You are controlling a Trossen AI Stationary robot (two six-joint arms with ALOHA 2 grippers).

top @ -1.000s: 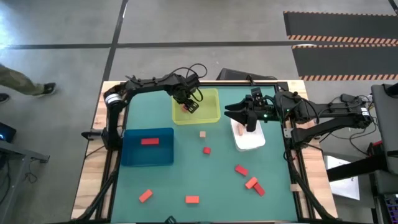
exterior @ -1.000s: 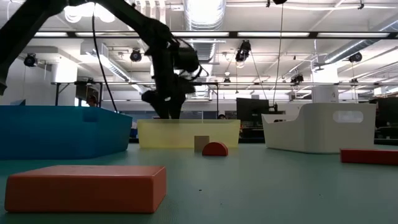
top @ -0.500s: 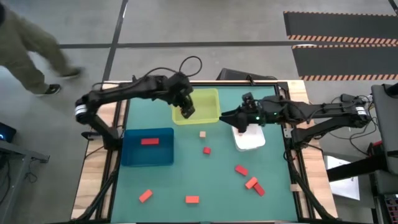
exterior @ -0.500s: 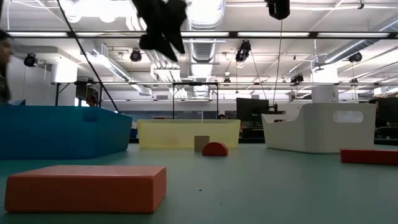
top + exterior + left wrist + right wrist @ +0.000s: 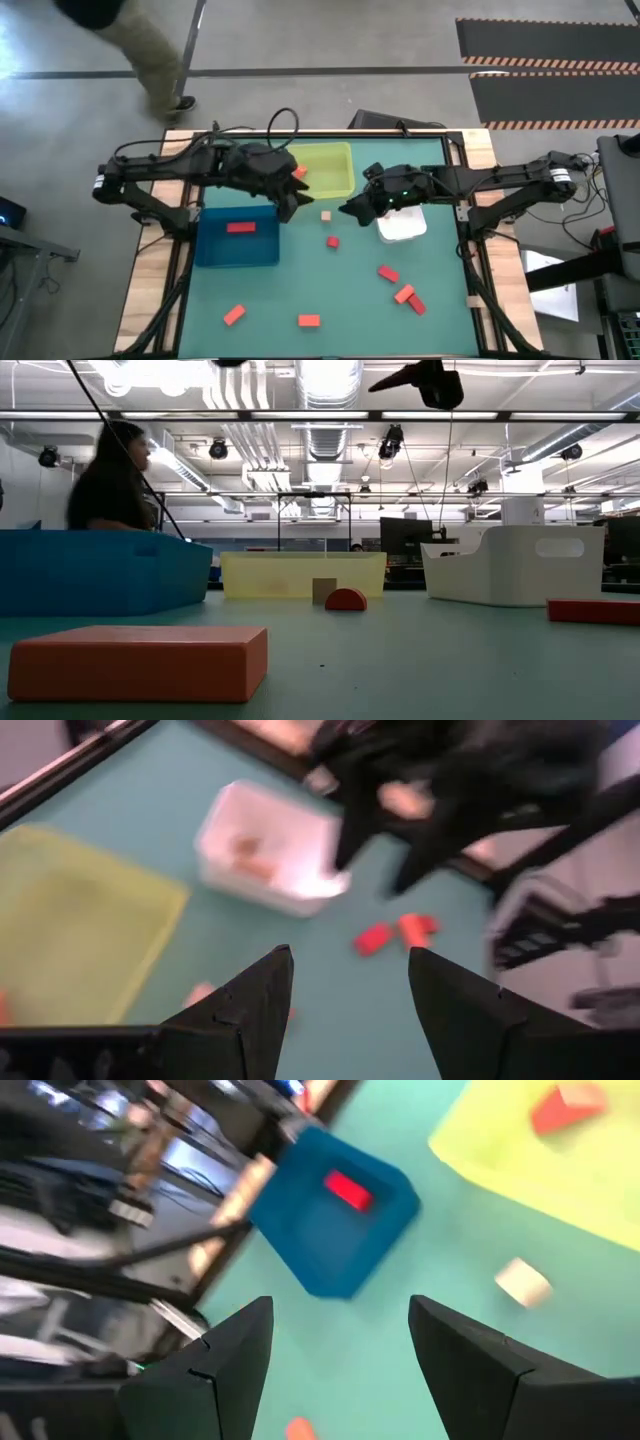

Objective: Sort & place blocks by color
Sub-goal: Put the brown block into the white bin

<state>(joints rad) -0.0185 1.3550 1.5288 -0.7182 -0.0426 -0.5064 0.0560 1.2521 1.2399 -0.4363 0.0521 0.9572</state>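
From above, both arms are hanging over the green counter (image 5: 300, 290): the left claw (image 5: 287, 207) near the blue tray (image 5: 210, 255), the right claw (image 5: 352, 208) beside the white tray (image 5: 410, 228). A tan cube (image 5: 326, 216) is lying between them, a red cube (image 5: 332, 241) just below it; more red and orange blocks are lying scattered toward the near edge, one red bar (image 5: 240, 227) is sitting in the blue tray and one orange block (image 5: 299, 173) in the yellow-green tray (image 5: 330, 175).

At counter level, a person (image 5: 112, 478) is passing behind the trays.

Each wrist camera is showing its own claw about half open, gripping nothing. With both hanging this close over the same tan cube, the arms could collide if both go down for it.
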